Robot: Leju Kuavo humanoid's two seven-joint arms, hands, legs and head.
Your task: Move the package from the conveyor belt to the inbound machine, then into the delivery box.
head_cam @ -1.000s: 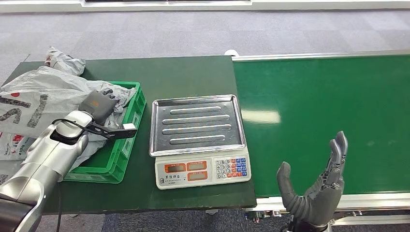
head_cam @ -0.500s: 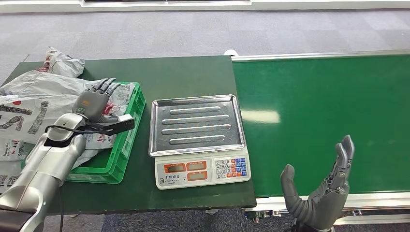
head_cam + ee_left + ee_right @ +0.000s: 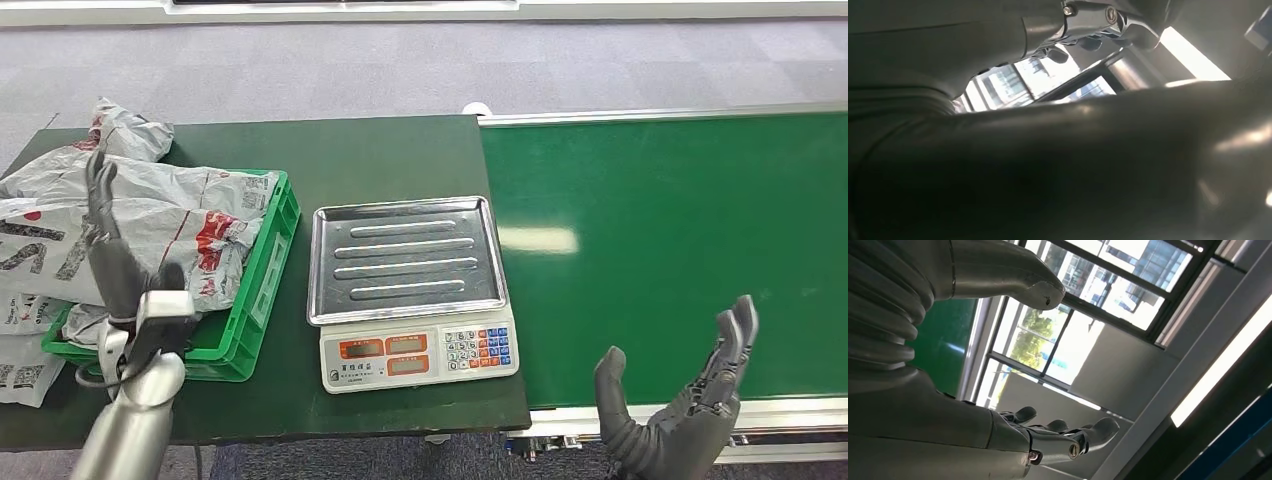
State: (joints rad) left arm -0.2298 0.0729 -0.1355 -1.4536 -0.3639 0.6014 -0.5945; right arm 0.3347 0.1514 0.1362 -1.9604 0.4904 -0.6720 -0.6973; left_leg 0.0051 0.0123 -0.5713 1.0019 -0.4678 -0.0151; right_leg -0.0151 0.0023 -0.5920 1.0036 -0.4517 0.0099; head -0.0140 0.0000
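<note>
Package (image 3: 170, 215) lies in green crate (image 3: 262, 290) w/ other grey bags, left of scale (image 3: 410, 290). We see left hand (image 3: 120, 270) raised, fingers apart, empty; right hand (image 3: 680, 410) spread, empty, at conveyor belt (image 3: 660, 230) edge.

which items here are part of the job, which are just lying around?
Job: conveyor belt, scale, green crate holding grey packages, left hand, right hand.
Lying about: loose packages on the table beside the crate.
</note>
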